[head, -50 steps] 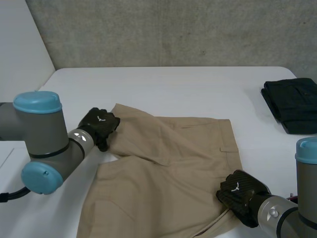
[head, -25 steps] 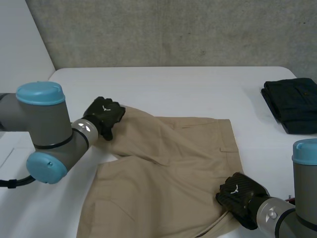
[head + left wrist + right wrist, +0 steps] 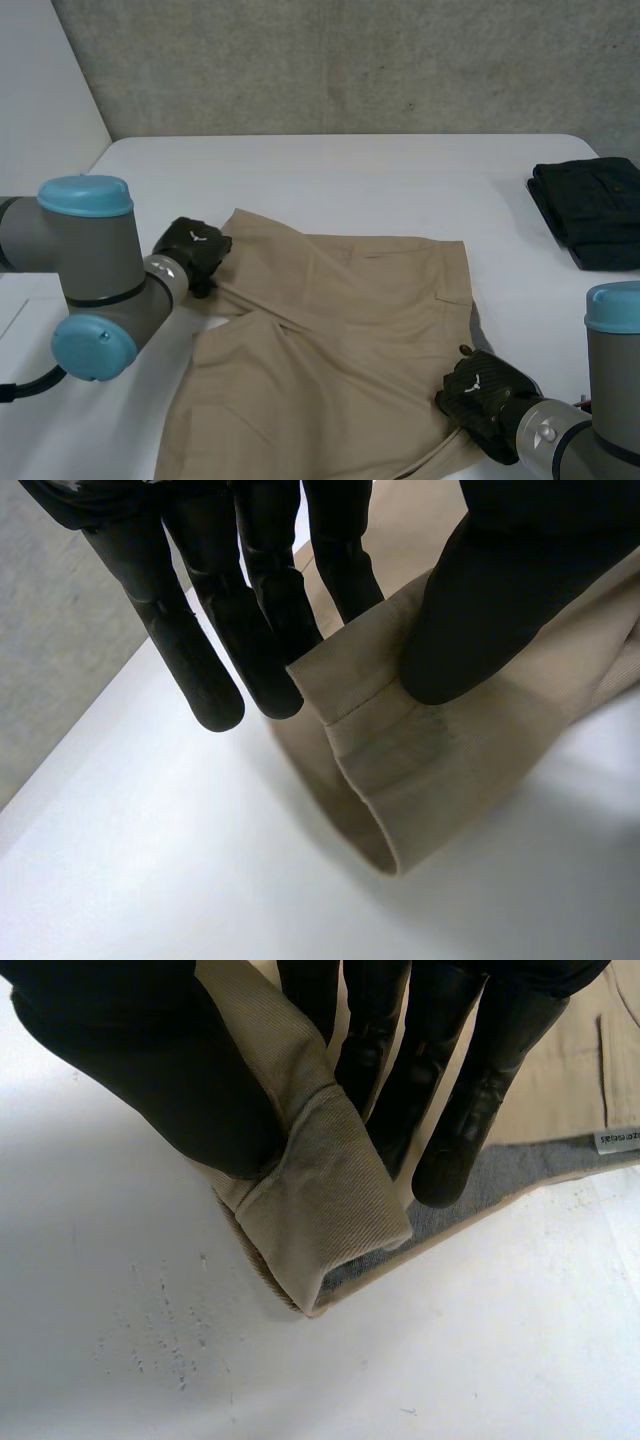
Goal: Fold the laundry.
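Observation:
Tan shorts lie spread on the white table, partly folded over themselves. My left hand is at their far left corner. In the left wrist view its thumb pinches the hemmed edge against the fingers. My right hand sits at the near right edge of the shorts. In the right wrist view its thumb and fingers pinch a folded corner of the tan cloth.
A folded dark garment lies at the table's far right edge. A concrete wall stands behind the table. Bare white tabletop stretches beyond the shorts and to their left.
My left hand rose toward the far side, then came back down and left, and its fingers closed on the shorts' corner. The cloth near my right hand has lifted slightly.

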{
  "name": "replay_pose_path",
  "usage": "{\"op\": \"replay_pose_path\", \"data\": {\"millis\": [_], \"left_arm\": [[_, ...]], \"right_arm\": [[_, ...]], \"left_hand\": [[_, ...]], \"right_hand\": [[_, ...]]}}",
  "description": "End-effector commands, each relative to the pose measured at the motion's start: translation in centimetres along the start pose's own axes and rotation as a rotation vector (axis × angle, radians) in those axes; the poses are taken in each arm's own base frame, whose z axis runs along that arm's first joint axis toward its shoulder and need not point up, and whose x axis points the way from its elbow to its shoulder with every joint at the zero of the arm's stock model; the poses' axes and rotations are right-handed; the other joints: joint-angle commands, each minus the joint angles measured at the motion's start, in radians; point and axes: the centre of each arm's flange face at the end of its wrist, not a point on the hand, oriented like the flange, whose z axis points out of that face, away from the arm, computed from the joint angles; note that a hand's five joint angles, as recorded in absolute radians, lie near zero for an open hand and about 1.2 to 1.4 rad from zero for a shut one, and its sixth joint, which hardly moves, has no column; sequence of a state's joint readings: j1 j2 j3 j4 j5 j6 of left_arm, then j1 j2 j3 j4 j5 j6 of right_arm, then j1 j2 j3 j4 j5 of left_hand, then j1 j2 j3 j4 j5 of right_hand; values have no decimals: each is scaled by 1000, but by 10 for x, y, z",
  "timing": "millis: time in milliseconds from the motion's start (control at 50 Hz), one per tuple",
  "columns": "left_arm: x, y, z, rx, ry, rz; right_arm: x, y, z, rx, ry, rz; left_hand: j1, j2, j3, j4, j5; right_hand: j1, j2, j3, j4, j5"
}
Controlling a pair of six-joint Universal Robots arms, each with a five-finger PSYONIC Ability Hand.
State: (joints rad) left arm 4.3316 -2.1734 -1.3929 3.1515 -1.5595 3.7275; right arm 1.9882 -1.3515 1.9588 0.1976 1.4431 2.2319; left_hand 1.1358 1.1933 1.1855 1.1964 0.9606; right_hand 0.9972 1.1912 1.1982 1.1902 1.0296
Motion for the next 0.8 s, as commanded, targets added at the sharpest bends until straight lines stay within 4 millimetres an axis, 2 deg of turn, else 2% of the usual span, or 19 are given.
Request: {"op": "replay_pose_path", "data": {"millis": [20, 180, 320, 460, 520, 580, 660, 740, 800], "left_arm": [[-1, 7, -11, -46, -43, -2], [-3, 6, -26, -54, -114, 2], [8, 10, -39, -89, -134, 28], [9, 9, -47, -86, -127, 31], [11, 8, -48, -82, -123, 33], [10, -1, -53, -50, -129, 31], [-1, -18, -66, 10, -166, 4], [-12, -33, -92, 79, -198, -64], [-11, -44, -121, 151, -144, -163]], "right_arm": [[0, 0, 0, 2, 2, 0], [0, -1, 0, 5, 5, 0], [0, -1, 0, 5, 5, 0], [1, -1, 0, 8, 7, -1], [1, -2, 0, 12, 11, -1], [4, -4, 2, 23, 26, 11], [10, -8, 4, 57, 55, 65], [25, -17, 8, 116, 97, 175], [35, -27, 10, 177, 111, 252]], "left_hand": [[260, 203, 211, 200, 261], [260, 203, 211, 200, 261], [260, 203, 211, 200, 261], [260, 203, 211, 200, 261], [-471, -528, -521, -532, -470], [-686, -744, -736, -747, -686], [-781, -839, -831, -842, -781], [-776, -833, -825, -836, -775], [-758, -815, -808, -818, -757]], "right_hand": [[399, 205, 198, 206, 192], [399, 205, 198, 206, 192], [399, 205, 198, 206, 192], [399, 205, 198, 206, 192], [399, 205, 198, 206, 192], [399, 205, 198, 206, 192], [399, 205, 198, 206, 192], [399, 205, 198, 206, 192], [399, 205, 198, 206, 192]]}}
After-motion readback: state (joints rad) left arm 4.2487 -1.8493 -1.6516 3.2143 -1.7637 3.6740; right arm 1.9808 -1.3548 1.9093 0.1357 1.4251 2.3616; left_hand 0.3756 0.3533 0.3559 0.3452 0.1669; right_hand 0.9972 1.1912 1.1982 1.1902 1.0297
